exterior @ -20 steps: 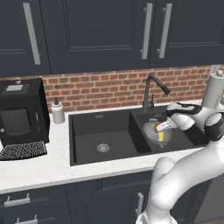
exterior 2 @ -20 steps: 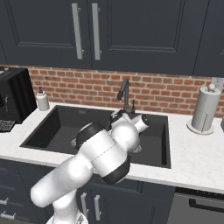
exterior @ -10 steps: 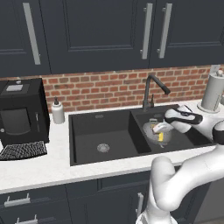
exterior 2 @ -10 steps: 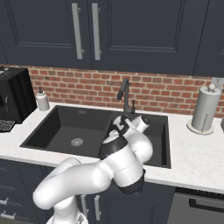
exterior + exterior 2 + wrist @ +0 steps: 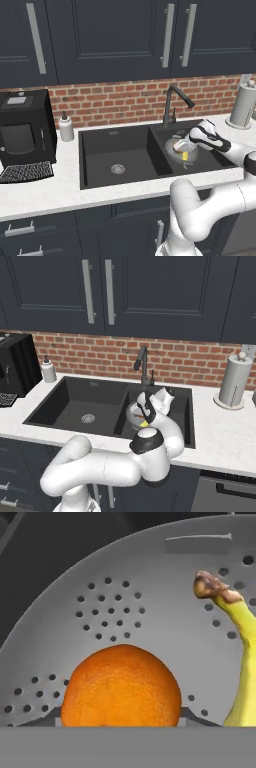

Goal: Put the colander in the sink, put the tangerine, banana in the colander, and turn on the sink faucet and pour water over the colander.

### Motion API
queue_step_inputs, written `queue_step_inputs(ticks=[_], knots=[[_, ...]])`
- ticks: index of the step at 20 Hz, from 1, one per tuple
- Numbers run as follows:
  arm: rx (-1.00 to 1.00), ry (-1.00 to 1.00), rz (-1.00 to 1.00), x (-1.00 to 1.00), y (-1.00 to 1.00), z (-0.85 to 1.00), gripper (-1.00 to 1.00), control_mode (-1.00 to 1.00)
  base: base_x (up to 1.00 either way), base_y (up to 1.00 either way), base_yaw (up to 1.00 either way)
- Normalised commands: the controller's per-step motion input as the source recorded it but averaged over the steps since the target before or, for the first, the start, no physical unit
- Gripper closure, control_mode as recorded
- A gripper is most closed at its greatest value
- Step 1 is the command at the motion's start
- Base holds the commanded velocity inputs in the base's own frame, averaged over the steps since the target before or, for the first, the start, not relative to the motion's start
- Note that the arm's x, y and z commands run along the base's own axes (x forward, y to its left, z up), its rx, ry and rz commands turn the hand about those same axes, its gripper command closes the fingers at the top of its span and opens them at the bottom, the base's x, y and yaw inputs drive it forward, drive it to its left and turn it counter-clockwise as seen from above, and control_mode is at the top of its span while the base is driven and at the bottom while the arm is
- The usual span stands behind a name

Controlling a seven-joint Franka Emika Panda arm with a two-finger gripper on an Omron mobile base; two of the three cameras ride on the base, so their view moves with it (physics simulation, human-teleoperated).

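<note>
In the lower centre of the hand view, the tangerine [image 5: 120, 687] is held between the gripper [image 5: 120, 718] fingers [image 5: 191, 716] inside the colander [image 5: 125, 607], the banana [image 5: 239, 647] at right.

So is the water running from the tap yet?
No, it is off. No stream falls from the sink faucet toward the colander, and the tangerine and banana inside look dry.

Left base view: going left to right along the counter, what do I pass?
Coffee machine → soap dispenser → wide left basin of the sink → sink faucet → colander in the right basin, gripper over it → paper towel roll.
</note>
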Motion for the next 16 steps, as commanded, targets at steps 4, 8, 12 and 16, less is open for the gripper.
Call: queue_step_inputs(ticks=[4,8,12,16], knots=[[0.00,0.00,0.00,0.15,-0.08,-0.50,1.00,-1.00,0.00,0.00,0.00],[0.00,0.00,0.00,0.01,0.00,-0.06,1.00,-1.00,0.00,0.00,0.00],[0.00,0.00,0.00,-0.03,0.00,0.00,-1.00,-1.00,0.00,0.00,0.00],[-0.03,-0.01,-0.01,-0.19,0.00,0.00,-1.00,-1.00,0.00,0.00,0.00]])
